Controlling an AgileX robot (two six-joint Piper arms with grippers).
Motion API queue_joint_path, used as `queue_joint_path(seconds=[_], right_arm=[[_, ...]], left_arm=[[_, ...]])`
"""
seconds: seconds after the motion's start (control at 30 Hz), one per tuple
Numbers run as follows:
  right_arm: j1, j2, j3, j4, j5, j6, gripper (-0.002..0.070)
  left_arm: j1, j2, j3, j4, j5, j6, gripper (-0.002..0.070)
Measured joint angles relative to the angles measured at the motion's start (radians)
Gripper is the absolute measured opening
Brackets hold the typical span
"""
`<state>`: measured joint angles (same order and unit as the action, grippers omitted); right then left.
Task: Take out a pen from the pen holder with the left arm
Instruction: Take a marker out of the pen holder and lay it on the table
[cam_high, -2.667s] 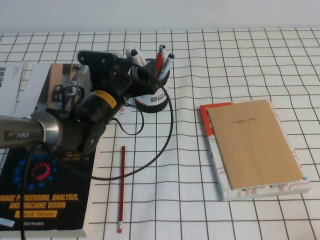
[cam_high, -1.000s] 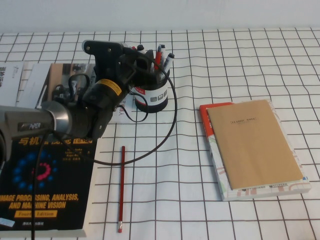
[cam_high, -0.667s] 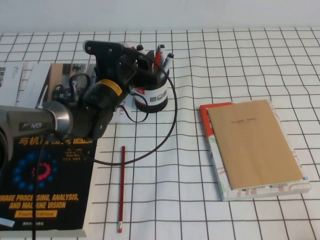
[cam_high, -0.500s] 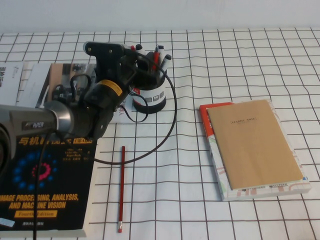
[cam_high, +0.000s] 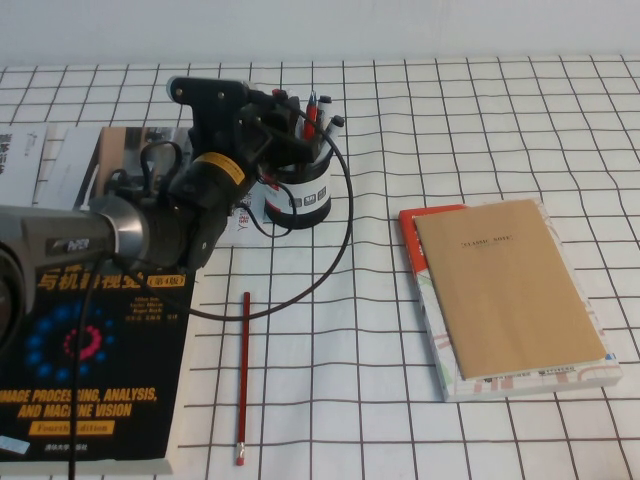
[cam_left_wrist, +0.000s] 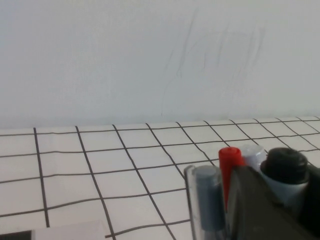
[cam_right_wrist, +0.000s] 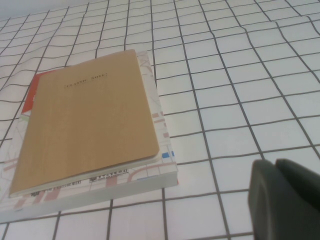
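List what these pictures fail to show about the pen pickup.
- High view: the left tool is at the pen holder; its own wrist hides which pen it meets.
- Left wrist view: the pen holder itself is out of frame; only pen caps show.
- Right tool: absent from the high view; a dark corner in the right wrist view, near the notebook.

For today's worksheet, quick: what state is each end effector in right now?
Left end effector: at the pen holder; cannot be told.
Right end effector: near the notebook; cannot be told.
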<state>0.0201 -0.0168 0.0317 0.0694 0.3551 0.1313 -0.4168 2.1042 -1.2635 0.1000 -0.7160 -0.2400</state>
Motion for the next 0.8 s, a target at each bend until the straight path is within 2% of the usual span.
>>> queue_joint_path(seconds=[0.07,0.47,0.67,0.8], right_arm=[[0.0,0.0,0.0,0.0,0.0,0.0,-0.0017],[0.0,0.0,0.0,0.0,0.0,0.0,-0.0016],[0.0,0.0,0.0,0.0,0.0,0.0,-0.0016],[0.0,0.0,0.0,0.0,0.0,0.0,-0.0016]], left_arm=[[0.002,0.001,0.0,0.0,0.005,0.0,0.0126],[0.008,-0.06,0.0,0.065,0.027,0.0,0.0128],[0.008,-0.165,0.0,0.171,0.051,0.0,0.0128],[0.008,-0.268,0.0,0.289,0.138,-0.007,0.0128]])
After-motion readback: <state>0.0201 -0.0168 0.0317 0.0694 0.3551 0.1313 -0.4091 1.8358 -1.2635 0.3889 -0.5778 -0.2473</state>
